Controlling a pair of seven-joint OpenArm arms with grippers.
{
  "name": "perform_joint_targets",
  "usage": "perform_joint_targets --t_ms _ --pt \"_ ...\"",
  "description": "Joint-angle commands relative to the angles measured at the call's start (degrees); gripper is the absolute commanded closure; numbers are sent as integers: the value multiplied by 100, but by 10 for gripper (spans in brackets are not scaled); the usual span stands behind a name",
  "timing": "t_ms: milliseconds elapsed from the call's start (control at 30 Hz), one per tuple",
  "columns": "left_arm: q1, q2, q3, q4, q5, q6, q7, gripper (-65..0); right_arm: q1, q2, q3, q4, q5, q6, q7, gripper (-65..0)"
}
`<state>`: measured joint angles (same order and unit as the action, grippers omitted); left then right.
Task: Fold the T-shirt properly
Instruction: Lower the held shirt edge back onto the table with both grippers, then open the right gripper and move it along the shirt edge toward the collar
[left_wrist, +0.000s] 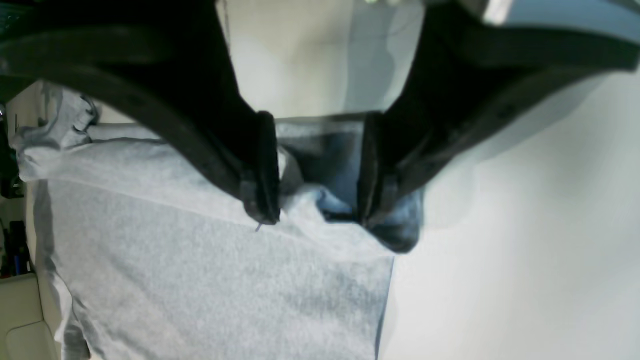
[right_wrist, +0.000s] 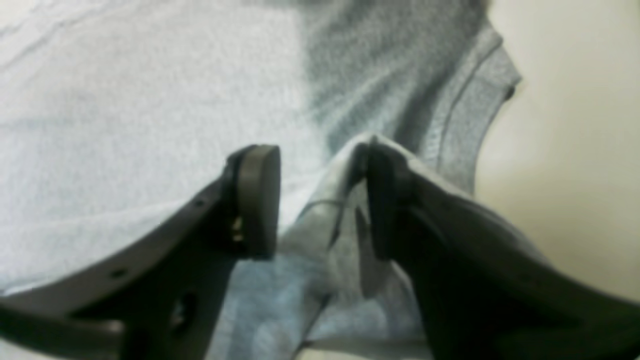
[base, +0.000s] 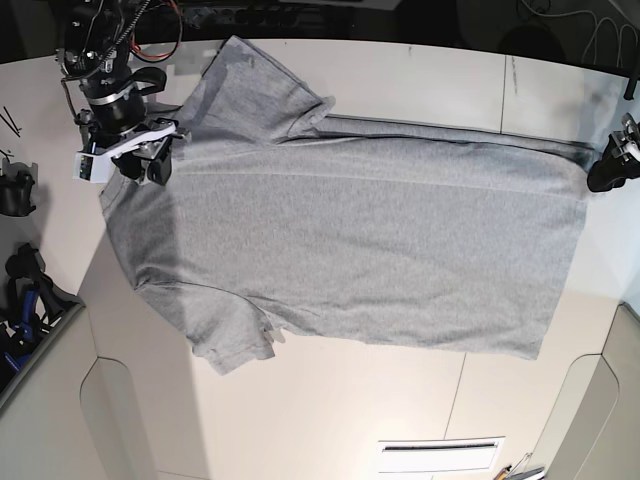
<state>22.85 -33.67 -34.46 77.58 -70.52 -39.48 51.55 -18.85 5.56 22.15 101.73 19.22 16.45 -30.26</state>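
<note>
Surface: pale tabletop (base: 420, 90), dark clutter along its far and side edges.
Shirt: T-shirt (base: 350, 250) lay spread flat, plain heather grey, one long edge folded over.
Left claw (left_wrist: 317, 170): released, jaws apart over bunched hem cloth.
Right claw (right_wrist: 320, 200): released, cloth draped on one finger.
Base view only: whole garment, both sleeves.

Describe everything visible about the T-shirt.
The T-shirt is light heather-grey knit, short-sleeved, plain side up, no lettering visible. It lies spread flat on the white table, collar end toward the right claw, hem toward the left claw. Both claws stand open at its edges, fabric bunched between the jaws.
</note>
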Motion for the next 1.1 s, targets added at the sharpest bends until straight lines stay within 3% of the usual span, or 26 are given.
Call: perform_joint_targets --t_ms 0,233,467,667,800,933,1067 --pt "-13 -142 -48 68 -122 -52 -118 -288 46 46 22 131 46 7 212 -280" --pt "-13 -144 -48 70 -125 -52 -57 -288 249 46 197 424 52 210 11 -279" --pt "-13 -144 -48 70 -122 -52 37 -288 -175 35 376 1504 350 221 -1235 -277" --pt "-13 -144 -48 70 -122 -52 92 -288 -1357 -50 376 2107 439 175 -1244 -278" --pt "-13 -142 -48 70 -125 -52 142 -288 -1952 -310 376 2033 750 136 -1241 -278" --pt "-13 -142 -48 70 -125 -52 142 -288 -2184 -562 376 1733 1128 245 -1241 -281" --pt "-13 -142 -48 70 -120 -52 144 -288 -2144 -605 374 1126 1447 337 -1239 -304"
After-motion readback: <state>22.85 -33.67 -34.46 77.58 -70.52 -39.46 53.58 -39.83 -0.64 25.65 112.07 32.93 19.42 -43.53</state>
